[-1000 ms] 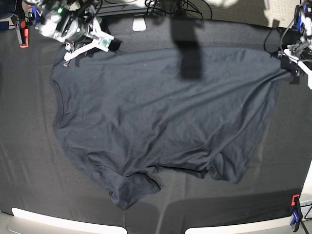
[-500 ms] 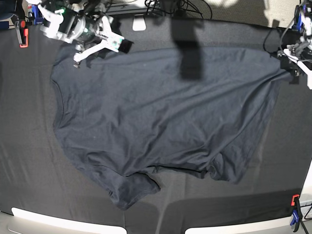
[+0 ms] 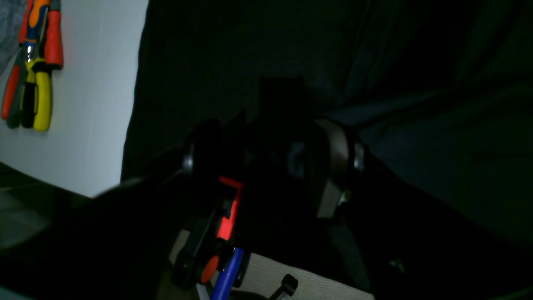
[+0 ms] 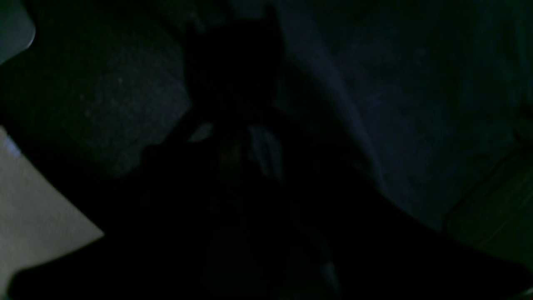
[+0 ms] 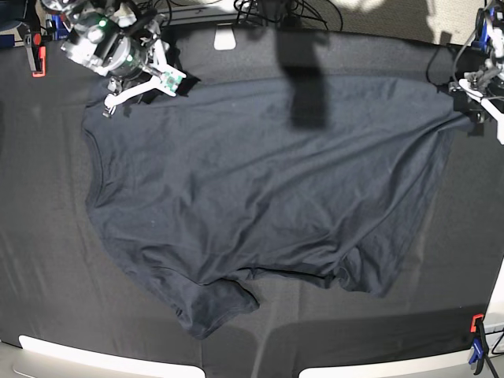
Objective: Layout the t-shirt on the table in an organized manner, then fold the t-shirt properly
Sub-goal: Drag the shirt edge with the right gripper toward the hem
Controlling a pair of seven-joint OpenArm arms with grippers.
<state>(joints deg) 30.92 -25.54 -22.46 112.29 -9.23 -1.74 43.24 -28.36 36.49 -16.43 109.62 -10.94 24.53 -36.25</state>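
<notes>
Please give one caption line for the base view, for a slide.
Dark t-shirt spread on the table, right gripper over its far corner.

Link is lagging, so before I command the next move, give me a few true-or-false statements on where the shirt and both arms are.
1. The t-shirt lies spread on the table, not folded. True.
2. The right gripper is at the shirt's far corner, on the base view's left. True.
3. The left gripper hangs above the middle of the shirt. False: it is at the shirt's edge on the base view's right.
4. A sleeve lies toward the near edge. True.
5. The shirt hangs off the table's near edge. False: black cloth shows all around it.
</notes>
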